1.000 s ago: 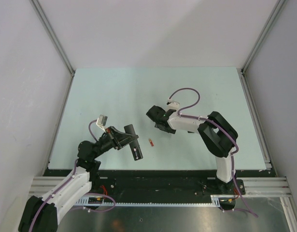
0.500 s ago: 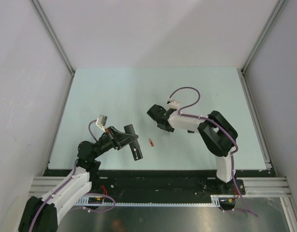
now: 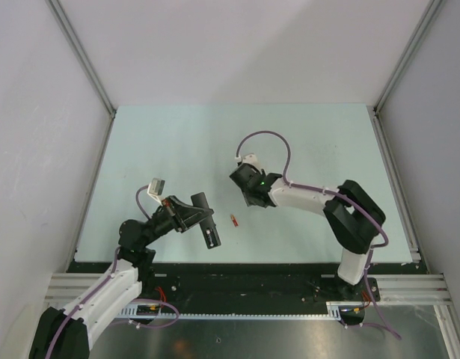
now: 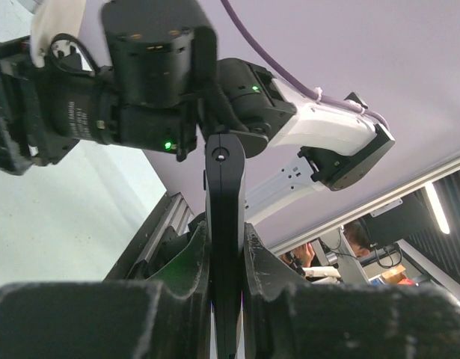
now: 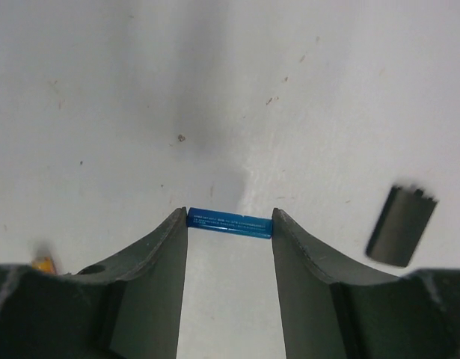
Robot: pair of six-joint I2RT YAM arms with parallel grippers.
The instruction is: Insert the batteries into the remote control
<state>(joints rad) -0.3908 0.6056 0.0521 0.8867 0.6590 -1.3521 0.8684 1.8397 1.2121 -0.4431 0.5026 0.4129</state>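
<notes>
My left hand point(image 3: 196, 218) is clenched on the remote control point(image 3: 212, 235), holding it up off the bench point(image 3: 177, 142) close to the near edge, left of the middle. Just to its right the red-orange battery point(image 3: 233, 219) lies loose on the bench. Further right, near the middle of the bench, my right hand point(image 5: 230, 239) grasps the bright blue battery point(image 5: 230, 223) end to end between its fingertips. I judge that this battery is picked and the loading step comes next. I must carry it across to the remote, line it up lengthwise with the compartment and press it in. I can see the open compartment from here, so the remote may not need turning first.
</notes>
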